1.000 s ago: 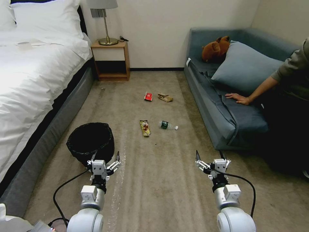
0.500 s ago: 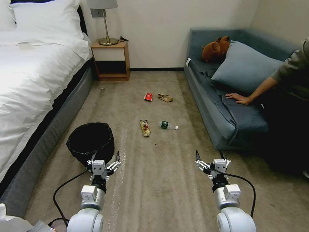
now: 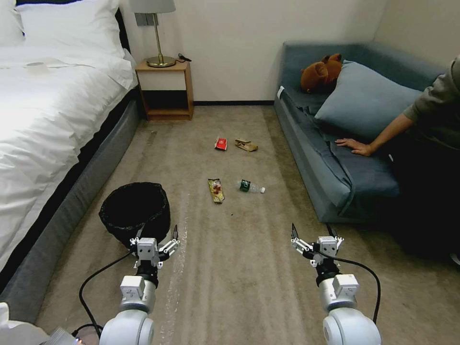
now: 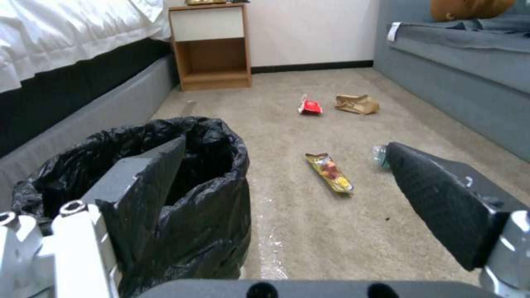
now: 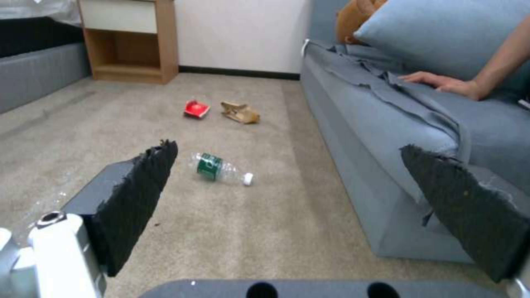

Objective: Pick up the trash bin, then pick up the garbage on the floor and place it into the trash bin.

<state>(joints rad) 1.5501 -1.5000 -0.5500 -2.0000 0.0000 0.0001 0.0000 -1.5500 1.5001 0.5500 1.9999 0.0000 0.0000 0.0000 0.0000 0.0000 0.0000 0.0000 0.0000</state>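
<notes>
Trash bin [image 3: 135, 211]: we see it standing upright on the carpet beside the bed [image 3: 48, 120], its crinkled black liner draped over the rim; in our judgement a grasp that catches only loose plastic could slip or tip the bin.
Left end effector [image 3: 157, 239]: fingers spread wide, hanging just in front of the bin's near wall and holding nothing (one finger overlaps the liner in the left wrist view [image 4: 276, 165]).
Right end effector [image 3: 312, 235]: also spread and unladen, above bare carpet near the sofa [image 3: 335, 191].
Snack wrapper [image 3: 216, 190]: flat and thin, likely hard to pinch off the pile.
Bottle [image 3: 249, 186]: on its side just beside the wrapper; we think it may roll if nudged.
Paper bag [image 3: 246, 145] and red wrapper [image 3: 221, 143]: farther off, close together.
</notes>
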